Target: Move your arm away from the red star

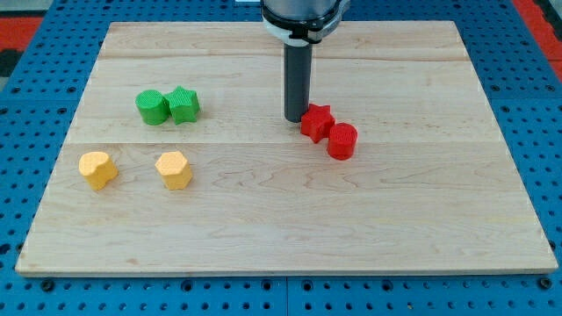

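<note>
Nearest the view's bottom, two yellow blocks are seen side by side but apart on the left of the wooden table (281, 237): a yellow heart (97, 168) and a yellow hexagon (174, 168). Farther up, a red cylinder (342, 140) is set touching the red star (315, 121) at centre right, while a green cylinder (152, 107) and a green star (184, 104) are pressed together at upper left. No gripper is carried by the arm; the tip (294, 118) is planted just beside the red star's left edge, apparently touching it.
</note>
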